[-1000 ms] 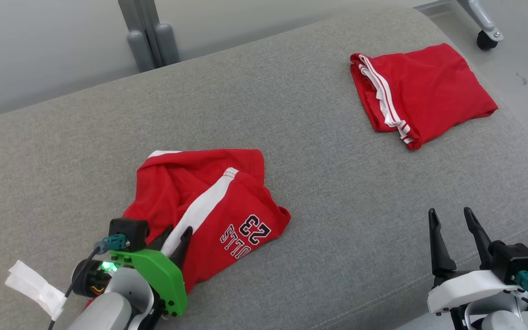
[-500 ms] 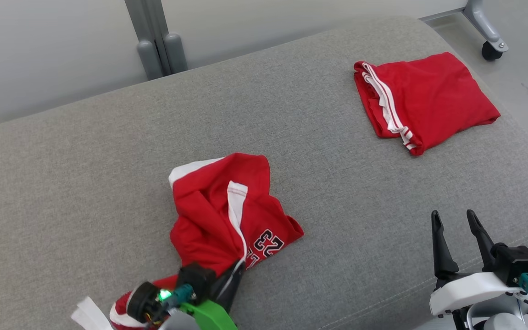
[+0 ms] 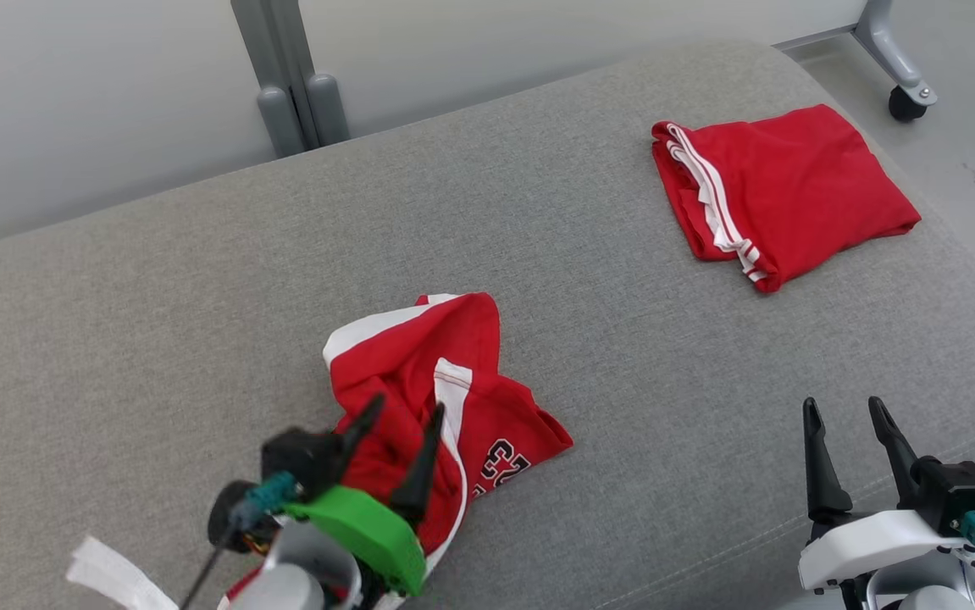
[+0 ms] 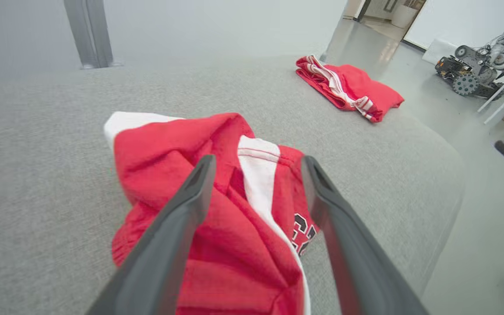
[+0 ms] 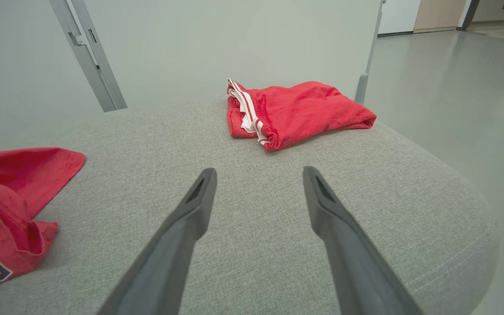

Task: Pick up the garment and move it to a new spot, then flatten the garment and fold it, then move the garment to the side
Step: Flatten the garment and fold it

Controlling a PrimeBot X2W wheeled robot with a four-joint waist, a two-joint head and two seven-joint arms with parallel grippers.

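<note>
Left wrist view, item one: left fingers (image 4: 190,197), two long dark prongs spread wide with nothing gripped. They stand astride the heaped top of the garment (image 4: 173,140); whether they touch the cloth cannot be told.

Item two: garment, red with a white side stripe and a dark printed number, crumpled. It lies on the near left part of the worktop (image 3: 199,280), with one hem close to the near edge.

Item three: right fingers (image 5: 197,205), equally wide apart and empty. They are held low over bare grey fabric at the near right of the worktop, well apart from the garment.

Item four: worktop, grey woven padding with rounded edges and corners. A broad bare stretch runs between the garment and the folded red garment (image 3: 800,186). The whole left and far-left area is also bare.

Item five: folded red garment with white trim, a flat packet near the far right corner, its outer side close to the rounded edge.

Item six: surroundings. A grey post (image 3: 284,76) stands behind the far edge; a caster (image 3: 902,103) rests on the floor (image 3: 970,144) beyond the right corner.

Item seven: poses. The left wrist, with a green bracket (image 3: 360,529), enters from the lower left, its fingers angled up and right. The right wrist sits at the lower right, its fingers pointing away from the robot.
</note>
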